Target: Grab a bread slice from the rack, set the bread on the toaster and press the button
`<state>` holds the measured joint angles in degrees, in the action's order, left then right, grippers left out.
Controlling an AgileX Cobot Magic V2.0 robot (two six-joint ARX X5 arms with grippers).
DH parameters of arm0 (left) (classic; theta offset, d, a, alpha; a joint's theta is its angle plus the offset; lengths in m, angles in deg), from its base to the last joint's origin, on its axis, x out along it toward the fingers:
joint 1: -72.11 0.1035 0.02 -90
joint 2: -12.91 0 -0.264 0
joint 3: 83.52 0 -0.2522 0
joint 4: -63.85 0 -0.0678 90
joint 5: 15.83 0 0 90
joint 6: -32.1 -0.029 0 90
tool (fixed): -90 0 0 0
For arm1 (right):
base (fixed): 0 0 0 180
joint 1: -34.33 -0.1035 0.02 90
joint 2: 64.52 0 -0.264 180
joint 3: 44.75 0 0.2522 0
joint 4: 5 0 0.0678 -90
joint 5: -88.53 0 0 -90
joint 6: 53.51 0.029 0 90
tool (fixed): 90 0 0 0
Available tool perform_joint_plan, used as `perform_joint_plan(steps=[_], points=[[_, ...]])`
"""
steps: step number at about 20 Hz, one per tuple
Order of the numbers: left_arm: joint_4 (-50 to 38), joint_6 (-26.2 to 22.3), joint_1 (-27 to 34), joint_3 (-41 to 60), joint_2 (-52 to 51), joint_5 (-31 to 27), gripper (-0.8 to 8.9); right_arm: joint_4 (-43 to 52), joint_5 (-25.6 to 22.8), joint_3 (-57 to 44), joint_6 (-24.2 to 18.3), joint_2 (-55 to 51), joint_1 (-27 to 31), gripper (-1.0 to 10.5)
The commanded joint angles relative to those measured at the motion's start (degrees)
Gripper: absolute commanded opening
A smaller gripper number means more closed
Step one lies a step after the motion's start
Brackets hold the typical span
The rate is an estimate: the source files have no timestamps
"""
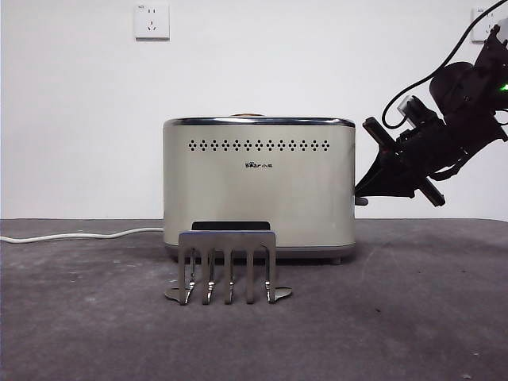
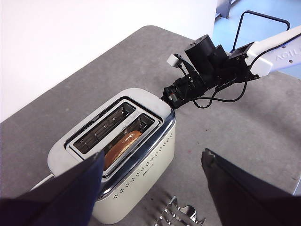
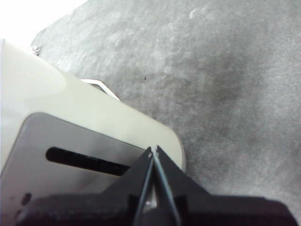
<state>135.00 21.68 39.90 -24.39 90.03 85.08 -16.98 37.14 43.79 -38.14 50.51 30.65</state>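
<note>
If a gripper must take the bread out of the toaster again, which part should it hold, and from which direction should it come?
Probably the domed top edge of the slice of bread, gripped across its flat faces, coming straight down from above. The slice stands upright in one slot of the toaster, so only its top shows and the slot walls block any approach from the side.

My closed right gripper [image 3: 154, 151] covers the toaster's [image 1: 258, 186] lever, so the contact is hidden from the wrist view. The slice of bread [image 2: 121, 144] sits mostly sunk in the slot, only its crust showing. My left gripper's [image 2: 153, 162] jaws run off the wrist picture's edge, as does the rack [image 2: 181, 216]. The toaster's logo is too small to read.
</note>
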Motion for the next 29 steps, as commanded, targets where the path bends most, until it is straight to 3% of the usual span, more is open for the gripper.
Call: perform_joint_plan(steps=[1, 8, 12, 19, 24, 29], points=[[-0.1, 0.3, -0.1, 0.2, -0.1, 0.0, 3.54, -4.0, -1.0, -2.2, -0.2, 2.4, -0.2, -0.1], [0.8, 0.3, -0.1, 0.2, -0.1, -0.1, 3.5, -3.3, -1.4, -2.1, 0.2, -12.9, 0.9, -0.1], [1.6, 0.1, -0.1, 0.2, -0.1, -0.1, 3.5, -10.5, -1.4, -2.1, -0.1, -26.9, 1.8, -0.1], [4.0, -0.1, -0.1, 0.2, -0.1, -0.1, 3.45, -43.1, -1.2, -2.1, -13.3, -49.2, 1.7, -0.1], [5.0, -0.1, -0.1, 0.2, -0.1, 0.0, 3.45, -57.7, -1.2, -2.1, -20.5, -57.2, 1.7, -0.1], [7.5, -0.3, -0.1, 0.2, -0.1, 0.0, 3.41, -66.3, -1.2, -2.1, -24.2, -62.4, 1.7, -0.1]])
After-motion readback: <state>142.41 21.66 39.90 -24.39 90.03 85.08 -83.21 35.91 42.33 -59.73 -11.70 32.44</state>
